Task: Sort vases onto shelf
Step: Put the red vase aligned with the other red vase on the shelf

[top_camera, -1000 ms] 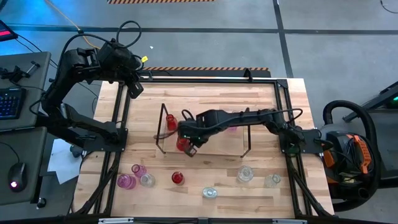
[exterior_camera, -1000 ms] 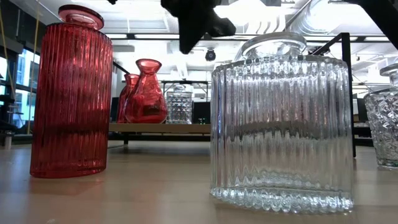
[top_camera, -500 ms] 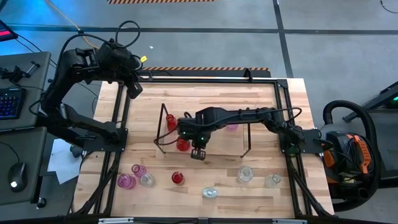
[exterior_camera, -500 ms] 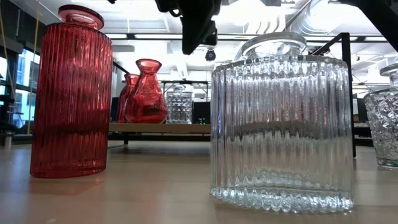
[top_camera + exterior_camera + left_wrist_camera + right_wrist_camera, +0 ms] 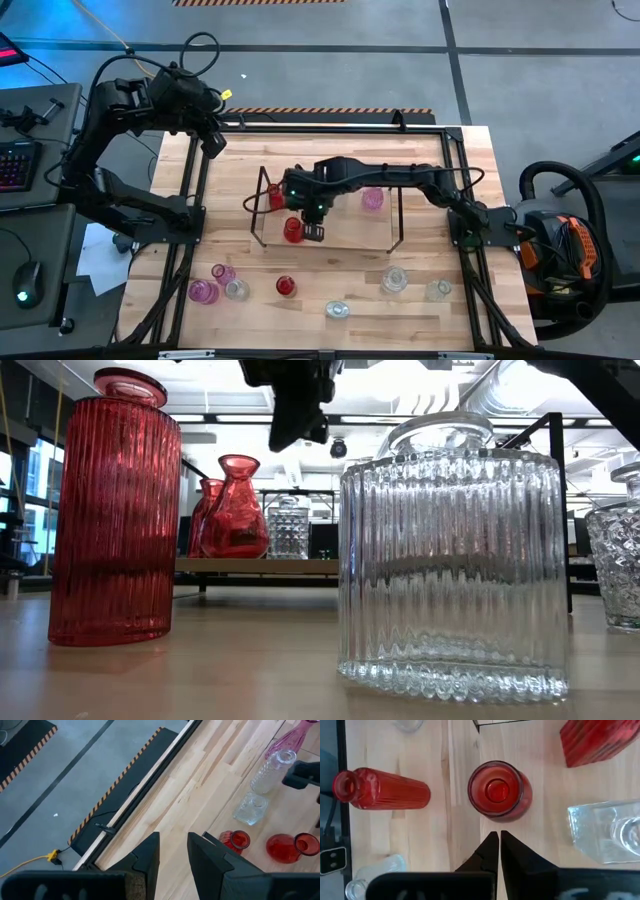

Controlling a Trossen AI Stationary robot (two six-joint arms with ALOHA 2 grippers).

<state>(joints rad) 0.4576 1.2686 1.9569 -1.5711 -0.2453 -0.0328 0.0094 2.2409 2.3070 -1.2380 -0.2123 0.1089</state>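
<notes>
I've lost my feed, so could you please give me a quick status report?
Right claw shut, empty, over shelf beside red vase. Left claw parked at far left corner. Nothing in the way.

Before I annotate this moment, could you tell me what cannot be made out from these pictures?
- High view: the right pincer hides part of the shelf beside a red vase.
- Low view: the clear ribbed vase blocks the shelf's right half.
- Right wrist view: another clear vase is cut off by the edge.
</notes>
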